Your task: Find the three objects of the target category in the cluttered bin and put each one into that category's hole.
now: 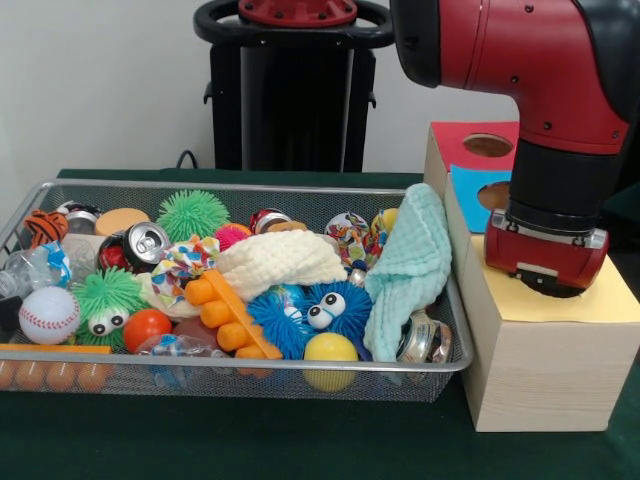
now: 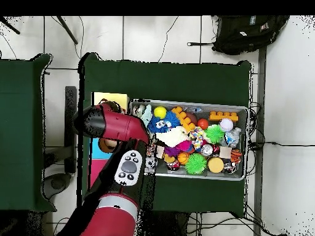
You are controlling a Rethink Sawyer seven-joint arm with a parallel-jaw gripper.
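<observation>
The wire bin [image 1: 40,192] holds a heap of toys, cloths and cans. A mint green cloth [image 1: 415,255] hangs over the bin's right rim and a white cloth [image 1: 280,258] lies in the middle. Drink cans show at the left [image 1: 140,245], at the back [image 1: 268,220] and in the front right corner [image 1: 425,340]. The wooden box [image 1: 540,370] beside the bin has a yellow top [image 1: 612,300], a blue part [image 1: 470,195] and a red part [image 1: 455,140]. My gripper [image 1: 546,284] sits low in the yellow top's hole, hidden inside the box. In the overhead view the arm [image 2: 114,126] covers the box [image 2: 111,99].
Among the clutter are a baseball [image 1: 48,314], spiky green balls [image 1: 192,213], a blue googly-eyed ball [image 1: 322,308], a yellow ball [image 1: 330,350] and orange pegs [image 1: 222,312]. The red part has a round hole [image 1: 487,145]. A black bag [image 2: 249,31] lies on the floor.
</observation>
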